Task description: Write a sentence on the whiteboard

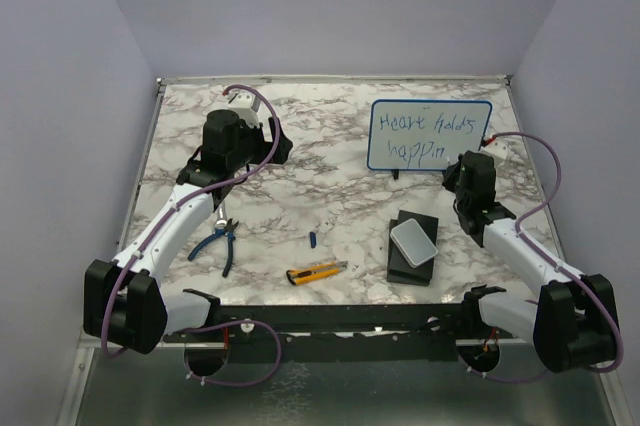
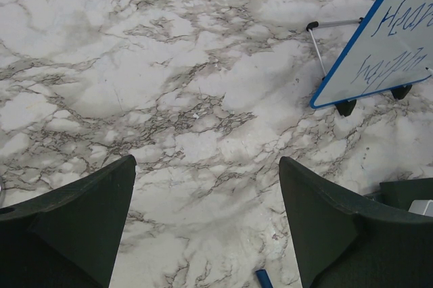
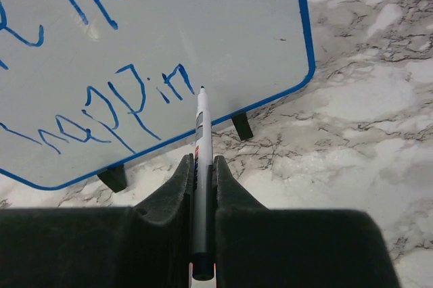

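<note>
The whiteboard [image 1: 430,133] [image 3: 230,24] [image 2: 379,51], white with a thin blue frame and black feet, stands propped at the back right of the marble table. The sentence [image 1: 424,136] [image 3: 128,95] [image 2: 399,41] is in blue marker on two lines, the lower one ending in "happin". My right gripper [image 1: 463,170] [image 3: 201,161] is shut on a white and grey marker [image 3: 201,132]. Its tip sits just right of the last letter; whether it touches the board I cannot tell. My left gripper [image 1: 278,148] [image 2: 206,163] hangs open over bare table left of the board, holding nothing.
Blue-handled pliers [image 1: 220,239] lie at the front left. A yellow utility knife [image 1: 318,271] lies near the front edge. A small blue cap [image 1: 312,238] [image 2: 264,279] lies mid-table. A pale grey box [image 1: 413,242] rests on a black block [image 1: 412,268] at front right.
</note>
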Robot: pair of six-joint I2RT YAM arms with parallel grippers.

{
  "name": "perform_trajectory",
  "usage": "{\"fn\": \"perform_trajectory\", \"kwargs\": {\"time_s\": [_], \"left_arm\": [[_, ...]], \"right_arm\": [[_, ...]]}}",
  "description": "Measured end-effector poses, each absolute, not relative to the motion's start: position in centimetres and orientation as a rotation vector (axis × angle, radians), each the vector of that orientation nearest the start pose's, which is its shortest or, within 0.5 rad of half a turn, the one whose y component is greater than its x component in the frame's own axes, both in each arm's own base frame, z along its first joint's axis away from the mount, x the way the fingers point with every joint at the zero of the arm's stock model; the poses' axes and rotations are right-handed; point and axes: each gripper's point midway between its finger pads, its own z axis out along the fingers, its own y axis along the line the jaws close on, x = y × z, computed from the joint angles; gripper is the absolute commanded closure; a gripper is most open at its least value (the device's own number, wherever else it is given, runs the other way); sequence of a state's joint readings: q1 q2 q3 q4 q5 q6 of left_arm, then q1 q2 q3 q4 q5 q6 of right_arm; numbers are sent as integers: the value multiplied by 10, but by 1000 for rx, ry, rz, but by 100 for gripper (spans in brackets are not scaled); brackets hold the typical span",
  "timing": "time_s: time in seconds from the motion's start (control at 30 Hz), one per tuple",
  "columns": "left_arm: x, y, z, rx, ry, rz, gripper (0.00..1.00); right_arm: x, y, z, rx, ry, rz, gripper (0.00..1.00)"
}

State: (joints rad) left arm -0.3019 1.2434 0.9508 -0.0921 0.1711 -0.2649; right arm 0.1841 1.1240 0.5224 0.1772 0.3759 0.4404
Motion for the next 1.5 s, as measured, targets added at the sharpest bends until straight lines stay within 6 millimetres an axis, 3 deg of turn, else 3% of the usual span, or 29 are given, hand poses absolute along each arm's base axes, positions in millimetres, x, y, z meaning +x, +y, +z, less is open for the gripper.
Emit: {"fn": "perform_trajectory", "kwargs": {"time_s": [0.43, 0.9, 1.5], "left_arm": [[369, -157, 221, 151, 1983, -538, 12], [368, -157, 223, 152, 1976, -539, 12], [368, -157, 223, 151, 1976, -538, 12]], "right_arm": [[352, -10, 133, 550, 1875, 14, 99], [363, -1, 145, 514, 1861, 91, 99], [367, 2, 128, 509, 1908, 92, 99]]}}
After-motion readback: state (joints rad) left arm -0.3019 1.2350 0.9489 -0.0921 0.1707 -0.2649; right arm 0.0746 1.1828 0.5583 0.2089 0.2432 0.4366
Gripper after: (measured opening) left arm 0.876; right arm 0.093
